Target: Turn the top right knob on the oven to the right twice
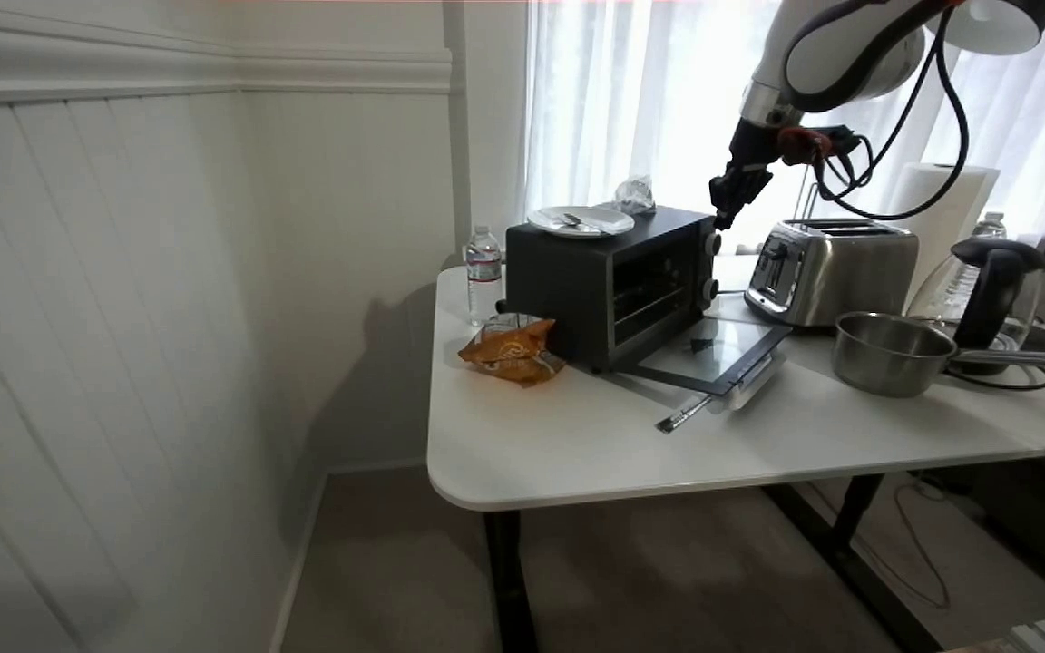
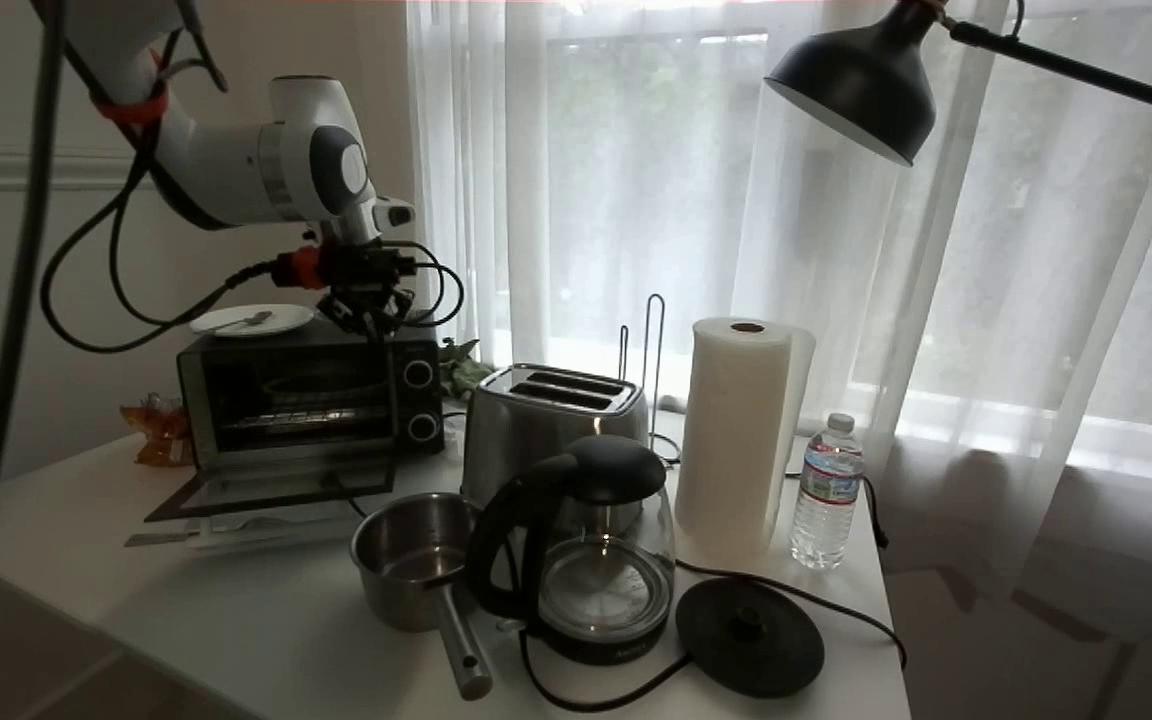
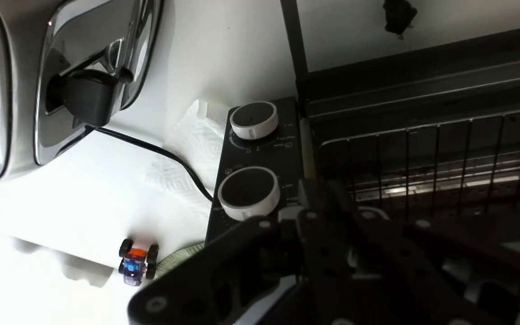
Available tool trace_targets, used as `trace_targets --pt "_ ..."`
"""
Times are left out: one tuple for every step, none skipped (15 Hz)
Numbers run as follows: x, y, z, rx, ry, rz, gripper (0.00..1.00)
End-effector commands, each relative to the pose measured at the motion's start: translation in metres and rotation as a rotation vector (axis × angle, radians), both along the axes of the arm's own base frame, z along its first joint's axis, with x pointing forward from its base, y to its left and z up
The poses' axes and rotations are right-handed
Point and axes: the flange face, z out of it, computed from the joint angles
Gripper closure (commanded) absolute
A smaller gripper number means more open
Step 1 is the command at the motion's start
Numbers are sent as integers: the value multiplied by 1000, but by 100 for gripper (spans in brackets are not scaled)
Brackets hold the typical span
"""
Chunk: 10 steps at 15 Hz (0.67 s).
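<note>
The oven (image 1: 559,295) is a black box on the white table, and it shows in an exterior view (image 2: 286,350). Its glass door (image 1: 713,349) hangs open. Two white-rimmed round knobs sit on its right front panel. The top right knob (image 2: 418,374) shows in the wrist view (image 3: 248,193) as the nearer one. The lower knob (image 3: 254,120) is farther away. My gripper (image 3: 322,194) points down above the oven's front edge, beside the top knob and apart from it. It shows in both exterior views (image 1: 724,220) (image 2: 374,328). Its fingertips are close together, with nothing seen held; they are dark and blurred.
A plate (image 1: 545,219) with a fork and a crumpled clear wrapper (image 1: 636,193) lie on the oven. The chrome toaster (image 1: 858,281) stands close to the knob side. A steel pot (image 1: 890,358), kettle (image 2: 601,580), paper towel roll (image 2: 731,440) and orange bag (image 1: 518,354) are around it.
</note>
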Motion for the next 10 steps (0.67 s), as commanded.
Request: trace_targets --pt "17 7 -11 -22 -28 6 100" --pt "20 8 -14 -23 -33 10 100" --pt "22 8 -16 -24 -36 11 100" --pt "25 8 -19 -28 -37 14 100" --pt "27 9 -22 -33 -39 17 100" --pt "29 9 -24 -38 -42 19 100" --pt "31 8 -26 -50 -47 22 100" --pt "32 7 -28 -60 -46 25 100" --pt "34 6 -30 -70 -45 29 100" --pt "35 5 -31 -83 -47 33 100"
